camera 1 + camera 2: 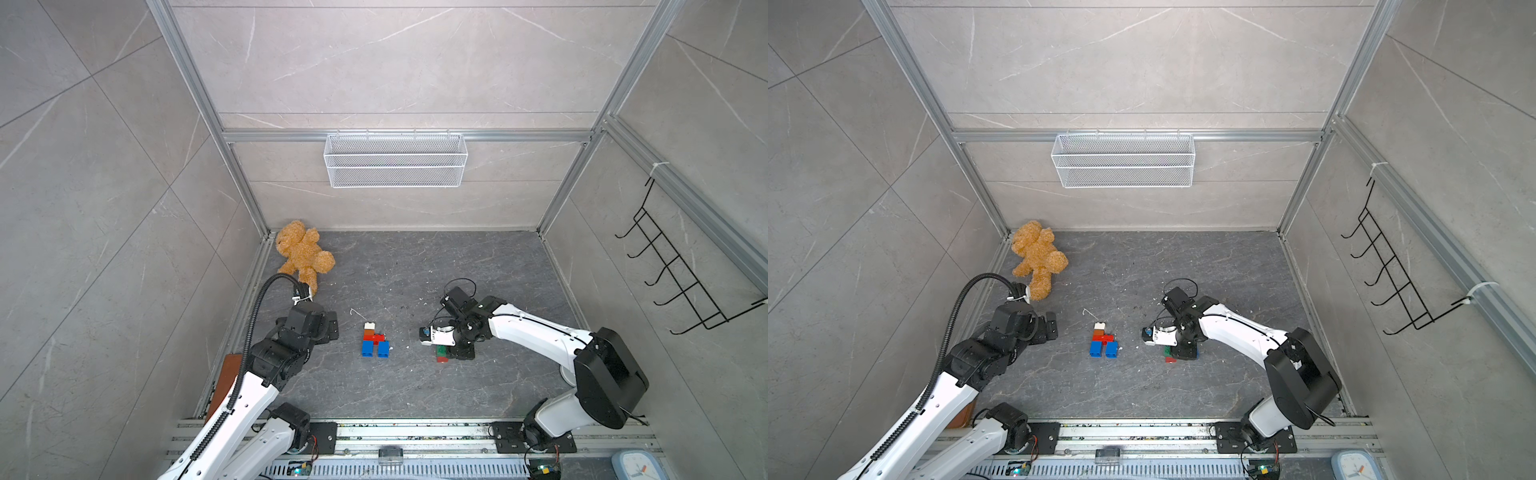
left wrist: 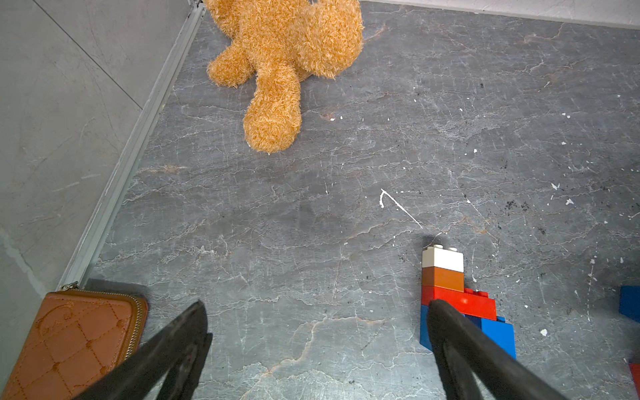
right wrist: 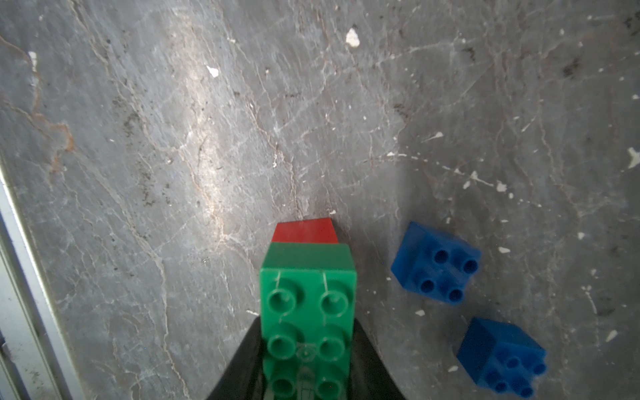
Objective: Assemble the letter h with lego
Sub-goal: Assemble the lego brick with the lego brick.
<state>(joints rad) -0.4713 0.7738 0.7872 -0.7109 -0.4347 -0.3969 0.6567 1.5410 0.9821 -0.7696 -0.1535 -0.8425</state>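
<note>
The partly built lego figure (image 1: pixel 374 338) lies flat mid-floor in both top views: a white brick (image 2: pixel 442 259), a brown one (image 2: pixel 442 277), a red one (image 2: pixel 460 301) and blue bricks (image 2: pixel 498 332). My left gripper (image 2: pixel 317 308) hovers just left of it, open, with bare floor between its fingers. My right gripper (image 3: pixel 306 332) is shut on a long green brick (image 3: pixel 308 311), to the right of the figure (image 1: pixel 1102 340). A red brick (image 3: pixel 304 231) shows under the green one's far end. Two loose blue bricks (image 3: pixel 436 263) lie beside it.
A tan teddy bear (image 1: pixel 303 253) lies in the back left corner. A brown wallet (image 2: pixel 69 339) rests against the left wall by my left arm. A white wire basket (image 1: pixel 395 160) hangs on the back wall, and black hooks (image 1: pixel 681 270) on the right wall.
</note>
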